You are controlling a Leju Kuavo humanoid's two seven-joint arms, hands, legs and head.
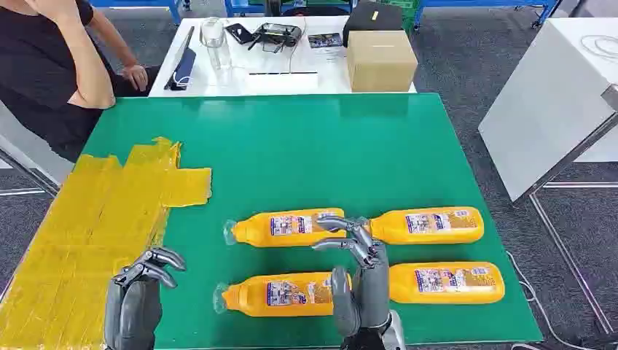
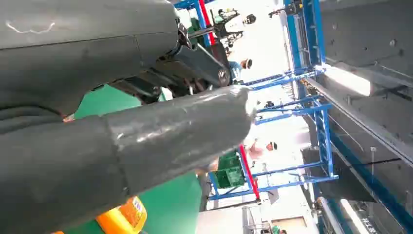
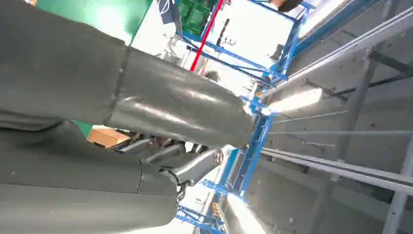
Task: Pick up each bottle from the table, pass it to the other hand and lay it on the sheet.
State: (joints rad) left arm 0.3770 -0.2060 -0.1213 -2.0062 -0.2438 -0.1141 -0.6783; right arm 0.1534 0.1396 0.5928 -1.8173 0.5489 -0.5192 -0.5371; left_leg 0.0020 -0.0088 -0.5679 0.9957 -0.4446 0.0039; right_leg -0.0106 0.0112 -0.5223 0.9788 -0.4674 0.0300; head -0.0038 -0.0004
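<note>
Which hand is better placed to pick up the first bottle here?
The right hand, I'd judge. It is raised among the four orange bottles, empty with fingers apart. The left hand is also empty but sits over by the yellow sheet, suiting it to receive and lay down.

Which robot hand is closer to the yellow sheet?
Left. The left hand hovers at the yellow sheet's near right edge, fingers apart and empty. The right hand is farther right, raised among the four orange bottles on the green table.
</note>
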